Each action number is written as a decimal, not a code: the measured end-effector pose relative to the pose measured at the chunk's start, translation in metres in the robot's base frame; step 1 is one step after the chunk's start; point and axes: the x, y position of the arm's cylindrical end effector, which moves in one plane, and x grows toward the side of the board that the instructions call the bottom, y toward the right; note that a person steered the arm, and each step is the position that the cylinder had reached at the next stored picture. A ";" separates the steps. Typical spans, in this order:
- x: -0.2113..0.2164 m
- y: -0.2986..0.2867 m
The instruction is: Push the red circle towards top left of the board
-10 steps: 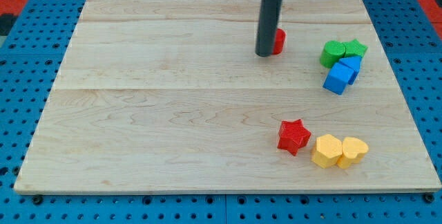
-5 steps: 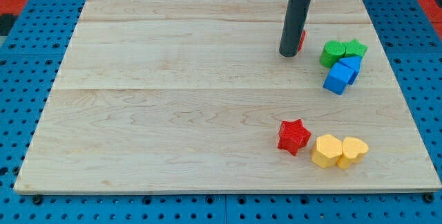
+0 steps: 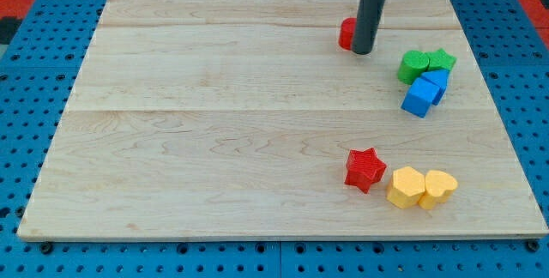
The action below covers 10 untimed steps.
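Note:
The red circle [image 3: 346, 33] lies near the top of the wooden board [image 3: 214, 141], right of the middle. The dark rod stands upright right against its right side and hides part of it. My tip [image 3: 363, 51] rests on the board at the circle's lower right edge, touching it or very nearly so.
Two green blocks [image 3: 425, 63] and two blue blocks [image 3: 425, 91] cluster at the view's right. A red star [image 3: 364, 169] and two yellow blocks [image 3: 420, 187] sit at the lower right. Blue pegboard surrounds the board.
The rod has moved from the red circle's left side round to its right side. The circle now shows left of the rod and sits slightly higher on the board.

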 end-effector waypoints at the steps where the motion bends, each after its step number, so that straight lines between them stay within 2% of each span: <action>1: -0.009 -0.006; 2: -0.008 0.026; 3: -0.015 0.025; 4: -0.039 -0.007; 6: -0.040 -0.090; 7: -0.040 -0.100; 8: -0.030 -0.034; 9: -0.047 -0.010; 10: -0.069 -0.047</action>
